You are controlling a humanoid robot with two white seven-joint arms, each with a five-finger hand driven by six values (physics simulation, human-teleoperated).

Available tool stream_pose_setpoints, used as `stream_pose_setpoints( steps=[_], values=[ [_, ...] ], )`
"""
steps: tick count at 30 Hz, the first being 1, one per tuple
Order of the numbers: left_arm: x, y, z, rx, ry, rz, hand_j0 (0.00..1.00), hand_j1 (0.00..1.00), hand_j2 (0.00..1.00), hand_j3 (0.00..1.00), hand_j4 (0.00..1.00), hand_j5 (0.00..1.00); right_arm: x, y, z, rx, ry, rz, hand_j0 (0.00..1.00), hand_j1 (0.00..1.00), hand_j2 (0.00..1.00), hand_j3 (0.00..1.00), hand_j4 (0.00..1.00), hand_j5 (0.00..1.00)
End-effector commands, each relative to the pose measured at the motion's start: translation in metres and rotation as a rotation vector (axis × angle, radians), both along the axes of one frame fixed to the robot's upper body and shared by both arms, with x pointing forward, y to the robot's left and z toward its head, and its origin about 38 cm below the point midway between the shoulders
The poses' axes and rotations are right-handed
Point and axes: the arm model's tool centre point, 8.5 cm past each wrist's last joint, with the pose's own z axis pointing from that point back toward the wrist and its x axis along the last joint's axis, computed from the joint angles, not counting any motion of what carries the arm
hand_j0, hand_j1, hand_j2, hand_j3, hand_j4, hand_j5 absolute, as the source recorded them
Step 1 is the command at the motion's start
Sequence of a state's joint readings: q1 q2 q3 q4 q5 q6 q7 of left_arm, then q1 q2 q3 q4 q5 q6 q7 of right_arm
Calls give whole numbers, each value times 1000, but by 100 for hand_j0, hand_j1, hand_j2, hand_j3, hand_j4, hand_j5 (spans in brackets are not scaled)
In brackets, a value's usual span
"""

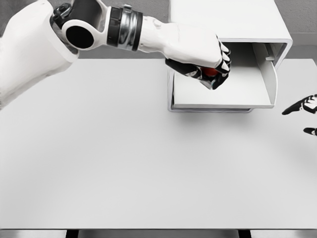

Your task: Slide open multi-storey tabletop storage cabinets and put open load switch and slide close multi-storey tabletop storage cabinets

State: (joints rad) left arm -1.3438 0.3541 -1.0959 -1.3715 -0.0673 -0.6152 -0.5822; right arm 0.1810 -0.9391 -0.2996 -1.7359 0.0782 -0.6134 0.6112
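A white storage cabinet [233, 22] stands at the back of the table, right of the middle. Its drawer [223, 101] is slid out toward me. My left hand [210, 72] reaches across from the upper left and hovers over the drawer's left part. Its fingers are curled around a small red and black object, the load switch [212, 72], mostly hidden by the hand. At the right edge only the dark fingertips of my right hand [306, 113] show, spread and holding nothing.
The white table [124, 163] stretches wide in front of the cabinet. The drawer's raised wall stands at its right side. A grey floor strip shows behind the table.
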Motion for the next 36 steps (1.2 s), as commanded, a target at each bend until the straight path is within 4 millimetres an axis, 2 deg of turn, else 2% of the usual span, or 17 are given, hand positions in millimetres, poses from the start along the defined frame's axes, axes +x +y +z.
stream_pose_setpoints(
  steps=[1, 3, 6, 11, 13, 16, 19, 23, 28, 31, 32, 35, 36],
  values=[
    [5, -13, -4, 0, 13, 6, 38, 38, 38, 38, 38, 38, 0, 14, -25, -40, 71, 39, 55, 55, 55, 55, 55, 55],
    [8, -19, -5, -1, 20, 11, 38, 38, 38, 38, 38, 38, 2, 23, -36, -61, 98, 69, 55, 55, 55, 55, 55, 55],
    [29, -26, -18, 33, 19, 74, 39, 39, 39, 39, 39, 39, 2, 28, -40, -64, 113, 84, 56, 56, 56, 56, 56, 56],
    [28, -30, -21, 47, 5, 74, 39, 39, 39, 39, 39, 39, -2, 31, -51, -59, 147, 94, 57, 57, 57, 57, 57, 57],
    [29, -30, -22, 62, -14, 78, 40, 40, 40, 40, 40, 40, 0, 31, -48, -60, 136, 94, 57, 57, 57, 57, 57, 57],
    [27, -31, -22, 62, -17, 70, 47, 47, 47, 47, 47, 47, -1, 32, -49, -54, 139, 97, 60, 60, 60, 60, 60, 60],
    [27, -31, -21, 60, -20, 72, 67, 67, 67, 67, 67, 67, 1, 33, -46, -56, 130, 101, 60, 60, 60, 60, 60, 60],
    [27, -31, -22, 62, -20, 73, 85, 85, 85, 85, 85, 85, 0, 33, -47, -56, 131, 101, 60, 60, 60, 60, 60, 60],
    [27, -33, -22, 62, -18, 69, 91, 91, 91, 91, 91, 91, 0, 35, -48, -55, 135, 106, 60, 60, 60, 60, 60, 60],
    [23, -37, -20, 57, -22, 55, 97, 97, 97, 97, 97, 97, 1, 35, -47, -54, 131, 105, 61, 61, 61, 61, 61, 61],
    [16, -41, -17, 50, -31, 31, 99, 99, 99, 99, 99, 99, 2, 35, -45, -54, 126, 106, 61, 61, 61, 61, 61, 61],
    [-29, -52, 5, 11, -105, -111, 100, 100, 100, 100, 100, 100, 11, 40, -33, -54, 85, 121, 61, 61, 61, 61, 61, 61],
    [-33, -38, 10, -4, -90, -115, 100, 100, 100, 100, 100, 100, 15, 49, -35, -54, 90, 145, 61, 61, 61, 61, 61, 61]
  ],
)
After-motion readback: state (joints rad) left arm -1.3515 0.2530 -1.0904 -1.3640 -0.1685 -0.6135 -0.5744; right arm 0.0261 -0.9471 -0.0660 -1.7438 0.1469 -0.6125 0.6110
